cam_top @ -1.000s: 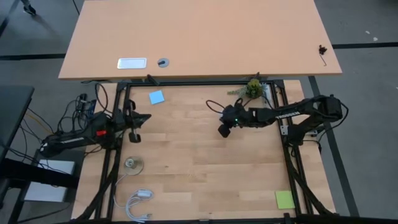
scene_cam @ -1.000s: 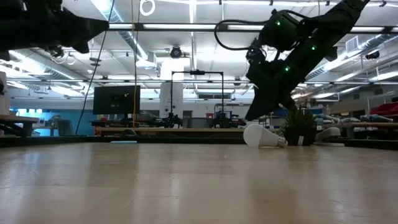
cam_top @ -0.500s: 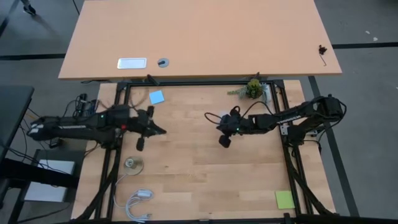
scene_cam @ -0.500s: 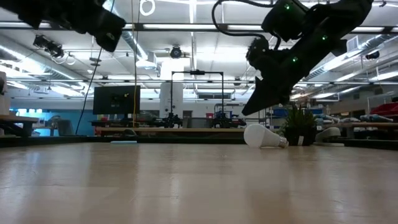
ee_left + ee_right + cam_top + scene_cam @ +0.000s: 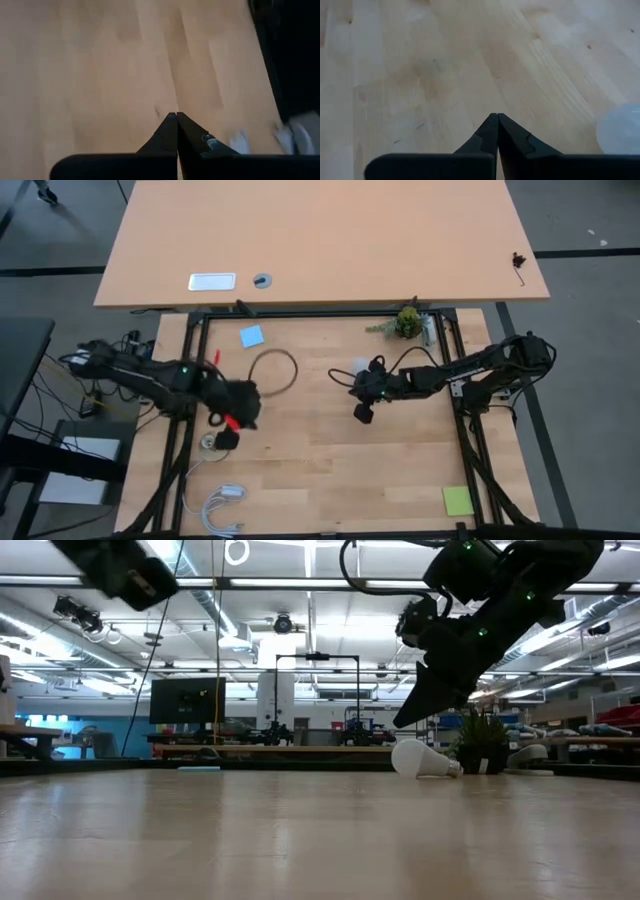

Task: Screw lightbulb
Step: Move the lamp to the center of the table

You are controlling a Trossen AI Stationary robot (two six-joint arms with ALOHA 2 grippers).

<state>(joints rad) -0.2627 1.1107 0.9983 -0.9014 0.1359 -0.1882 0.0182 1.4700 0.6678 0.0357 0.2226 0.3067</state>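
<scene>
1. High view: lightbulb [image 5: 358, 367] lies on the wooden table [image 5: 330, 470], just beside the right gripper [image 5: 363, 413], on its far side, not held. Left gripper [image 5: 226, 438] is well apart from the bulb, by the grey socket disc [image 5: 207, 442].
2. Low view: bulb on its side near a potted plant [image 5: 484, 740]; right gripper above it.
3. Left wrist view: fingers [image 5: 167, 135] pressed together, empty.
4. Right wrist view: fingers [image 5: 489, 131] closed tight, nothing between; bulb seen as pale blur at edge.

Lightbulb [image 5: 424, 758] on table [image 5: 320, 460], just behind right end effector [image 5: 363, 413]; plant [image 5: 408, 322] beyond.
</scene>
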